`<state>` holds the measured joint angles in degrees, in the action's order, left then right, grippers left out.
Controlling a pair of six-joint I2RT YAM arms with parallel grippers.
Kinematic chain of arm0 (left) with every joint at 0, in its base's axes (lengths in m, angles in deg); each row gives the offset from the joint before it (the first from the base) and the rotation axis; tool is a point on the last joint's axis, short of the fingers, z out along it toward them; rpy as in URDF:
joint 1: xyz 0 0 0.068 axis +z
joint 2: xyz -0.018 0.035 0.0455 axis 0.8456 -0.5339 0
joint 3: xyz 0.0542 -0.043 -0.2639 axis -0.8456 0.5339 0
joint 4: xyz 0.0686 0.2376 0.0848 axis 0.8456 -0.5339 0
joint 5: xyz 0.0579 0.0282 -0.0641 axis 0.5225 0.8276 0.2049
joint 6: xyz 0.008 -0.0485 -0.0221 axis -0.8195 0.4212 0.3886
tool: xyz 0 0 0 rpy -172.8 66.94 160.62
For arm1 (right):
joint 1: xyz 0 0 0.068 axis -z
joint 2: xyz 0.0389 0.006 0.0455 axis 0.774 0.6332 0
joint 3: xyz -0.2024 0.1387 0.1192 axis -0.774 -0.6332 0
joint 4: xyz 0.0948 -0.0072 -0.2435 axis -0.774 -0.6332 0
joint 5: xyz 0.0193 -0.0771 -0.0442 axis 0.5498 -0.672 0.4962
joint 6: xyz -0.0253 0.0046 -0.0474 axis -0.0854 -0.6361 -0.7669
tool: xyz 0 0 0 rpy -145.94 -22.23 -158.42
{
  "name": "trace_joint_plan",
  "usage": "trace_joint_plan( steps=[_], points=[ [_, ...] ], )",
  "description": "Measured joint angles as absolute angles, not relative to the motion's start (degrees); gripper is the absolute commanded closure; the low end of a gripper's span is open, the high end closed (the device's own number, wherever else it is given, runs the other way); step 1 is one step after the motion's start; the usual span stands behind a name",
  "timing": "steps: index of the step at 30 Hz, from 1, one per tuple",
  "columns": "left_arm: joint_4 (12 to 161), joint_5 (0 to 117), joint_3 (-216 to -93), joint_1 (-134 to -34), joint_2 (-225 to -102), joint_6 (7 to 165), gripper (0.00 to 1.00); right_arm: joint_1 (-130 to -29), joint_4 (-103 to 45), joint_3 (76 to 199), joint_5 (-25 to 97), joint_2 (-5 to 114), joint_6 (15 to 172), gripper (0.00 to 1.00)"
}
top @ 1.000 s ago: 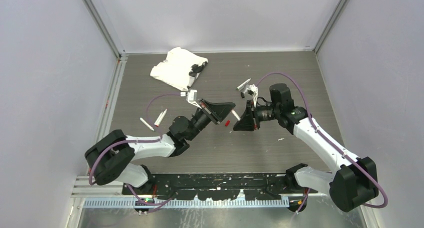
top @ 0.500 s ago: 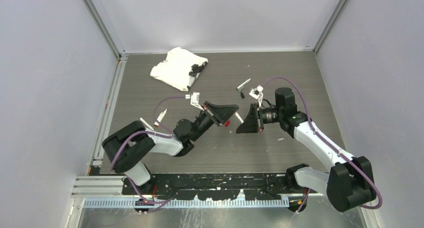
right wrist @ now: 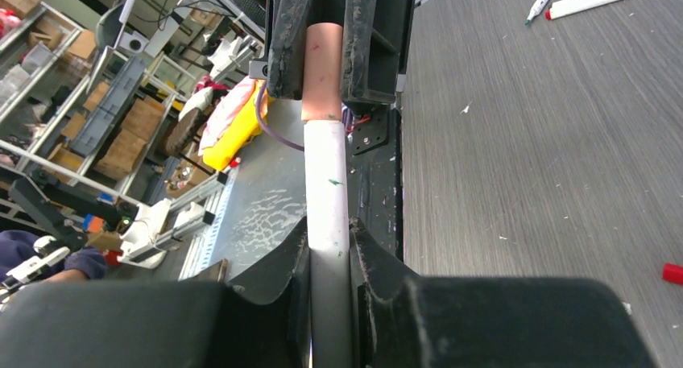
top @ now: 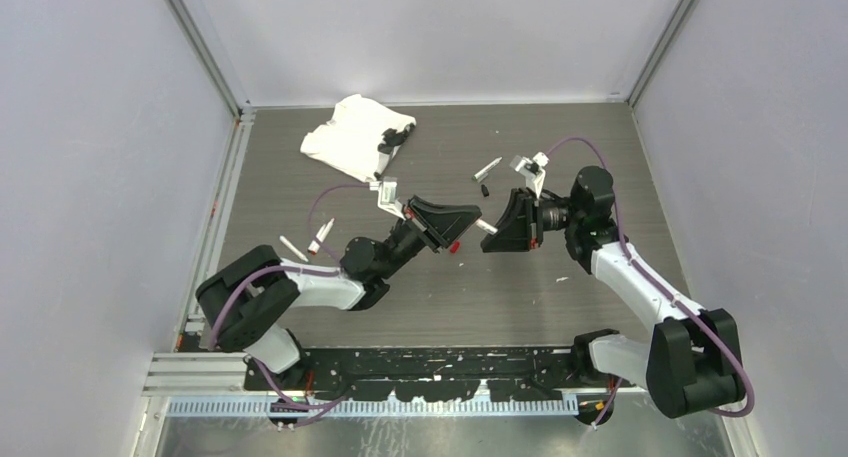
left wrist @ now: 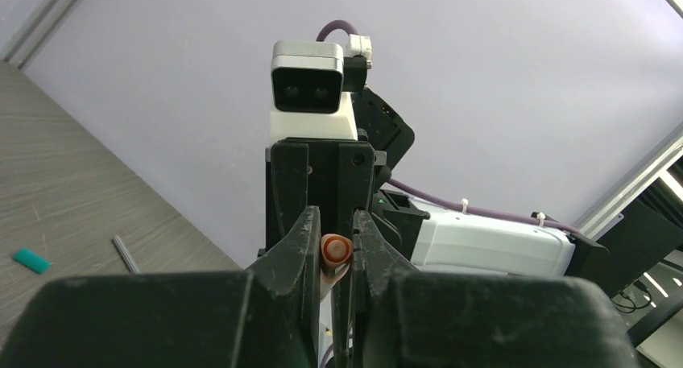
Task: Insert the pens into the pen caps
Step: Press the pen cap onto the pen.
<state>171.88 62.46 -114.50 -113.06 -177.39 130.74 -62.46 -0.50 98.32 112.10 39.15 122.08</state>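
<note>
Two grippers meet in the air above the grey wood-grain surface (right wrist: 523, 142). The left gripper (left wrist: 333, 233) is clenched on the stubby salmon-pink plastic pen cap (left wrist: 333, 248). The right gripper (right wrist: 328, 243) grasps the slim white marker pen (right wrist: 325, 171) by its barrel. In the right wrist view the pen and cap lie in one line, and the barrel end meets the cap mouth. Whether the pen is fully seated cannot be told.

Procedure:
- Press straight along the shared axis.
- Keep both grasps firm so the pen does not slide back.
- Avoid any sideways tilt, which would likely jam the cap.
</note>
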Motion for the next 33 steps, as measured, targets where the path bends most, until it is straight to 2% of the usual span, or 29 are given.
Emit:
trace_joint_plan(
  steps=[5, 16, 24, 26, 28, 31, 33],
  points=[
    [173.02, 62.81, -116.62, -113.28, -179.60, 129.12, 1.00, -61.48, 2.28, 98.32, 112.43, 39.13, 123.98, 0.99],
    [168.88, 68.39, -118.15, -115.36, -180.50, 124.31, 0.99, -62.37, -14.25, 99.58, 105.85, 36.39, 111.78, 0.99],
    [173.58, 69.20, -118.45, -115.45, -185.15, 125.86, 0.99, -62.31, -15.45, 99.58, 104.21, 36.94, 112.50, 0.99],
    [173.47, 69.17, -118.36, -115.43, -185.39, 126.39, 0.82, -62.46, -18.68, 99.80, 103.34, 36.90, 109.66, 0.99],
    [173.32, 69.09, -117.82, -115.14, -185.28, 127.43, 0.59, -62.90, -22.71, 100.72, 102.27, 36.90, 106.23, 0.99],
    [170.07, 64.87, -115.92, -115.21, -183.67, 129.23, 0.29, -64.38, -27.58, 103.43, 96.71, 37.44, 101.71, 0.99],
    [166.94, 62.25, -114.76, -114.44, -180.17, 129.62, 0.15, -64.51, -30.27, 104.15, 93.52, 37.62, 98.69, 0.99]
  ],
)
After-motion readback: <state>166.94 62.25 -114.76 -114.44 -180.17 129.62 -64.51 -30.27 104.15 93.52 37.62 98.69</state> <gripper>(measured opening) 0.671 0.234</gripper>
